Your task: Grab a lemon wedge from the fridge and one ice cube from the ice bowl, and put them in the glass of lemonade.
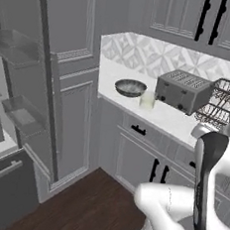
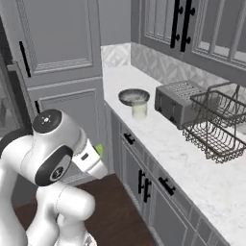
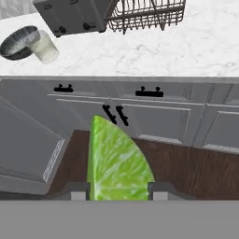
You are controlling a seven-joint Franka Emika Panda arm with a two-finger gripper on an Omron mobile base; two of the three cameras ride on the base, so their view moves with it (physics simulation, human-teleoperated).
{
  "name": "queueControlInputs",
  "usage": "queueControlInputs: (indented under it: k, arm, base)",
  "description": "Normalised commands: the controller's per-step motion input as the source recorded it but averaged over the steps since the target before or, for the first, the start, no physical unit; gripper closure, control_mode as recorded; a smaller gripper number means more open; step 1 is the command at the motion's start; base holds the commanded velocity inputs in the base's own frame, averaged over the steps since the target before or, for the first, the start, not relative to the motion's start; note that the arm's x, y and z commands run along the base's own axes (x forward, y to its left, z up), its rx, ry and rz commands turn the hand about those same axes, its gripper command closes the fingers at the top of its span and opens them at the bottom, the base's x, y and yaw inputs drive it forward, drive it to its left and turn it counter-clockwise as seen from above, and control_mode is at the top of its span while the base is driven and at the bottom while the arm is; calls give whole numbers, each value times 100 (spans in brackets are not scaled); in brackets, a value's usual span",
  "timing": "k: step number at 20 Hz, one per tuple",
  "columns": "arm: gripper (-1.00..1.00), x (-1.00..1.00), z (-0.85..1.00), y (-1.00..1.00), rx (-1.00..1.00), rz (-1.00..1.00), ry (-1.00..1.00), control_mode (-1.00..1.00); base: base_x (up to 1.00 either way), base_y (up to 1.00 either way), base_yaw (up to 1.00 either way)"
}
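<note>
Gripper (image 3: 119, 189) pinching lemon wedge (image 3: 116, 163), above floor.

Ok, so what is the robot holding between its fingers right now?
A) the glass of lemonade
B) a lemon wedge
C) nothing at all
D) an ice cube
B. In the hand view the yellow-green lemon wedge sits pinched between the two fingers, while the glass of lemonade stands far off on the counter beside the ice bowl.
</note>
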Motion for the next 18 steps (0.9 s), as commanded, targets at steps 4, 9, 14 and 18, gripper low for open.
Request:
queueControlInputs:
  k: [4, 9, 14, 18]
  arm:
    - [100, 0, 0, 0, 0, 0, 0, 100]
    - [100, 0, 0, 0, 0, 0, 0, 100]
    - [100, 0, 0, 0, 0, 0, 0, 100]
    - [100, 0, 0, 0, 0, 0, 0, 100]
  base:
    - [100, 0, 4]
    - [100, 13, 1]
    - [100, 0, -11]
    - [100, 0, -25]
